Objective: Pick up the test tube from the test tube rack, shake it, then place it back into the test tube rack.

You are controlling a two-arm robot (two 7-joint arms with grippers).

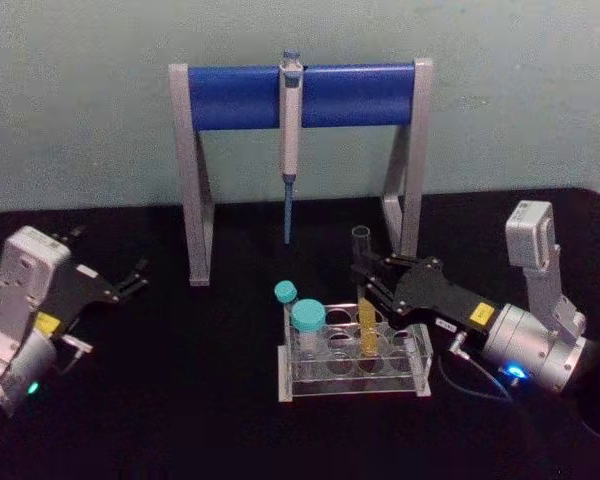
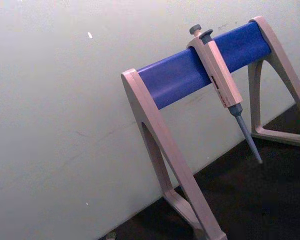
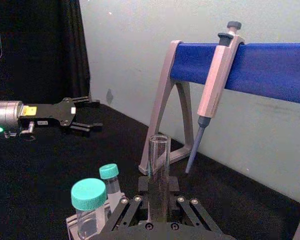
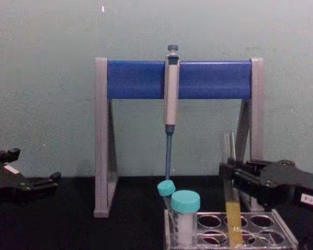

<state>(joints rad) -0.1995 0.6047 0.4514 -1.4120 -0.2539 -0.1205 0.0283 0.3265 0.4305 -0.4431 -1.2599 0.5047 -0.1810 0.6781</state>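
The test tube (image 1: 367, 328), yellow liquid in its lower part, stands upright in a hole of the test tube rack (image 1: 352, 385), right of two teal-capped tubes (image 1: 307, 317). The right gripper (image 1: 365, 282) reaches in from the right, its fingers (image 3: 173, 184) clenched on the glass above the rack. Well apart, the left gripper (image 1: 135, 280) hovers over the black worktop (image 1: 180, 400) with its fingers released and spread.
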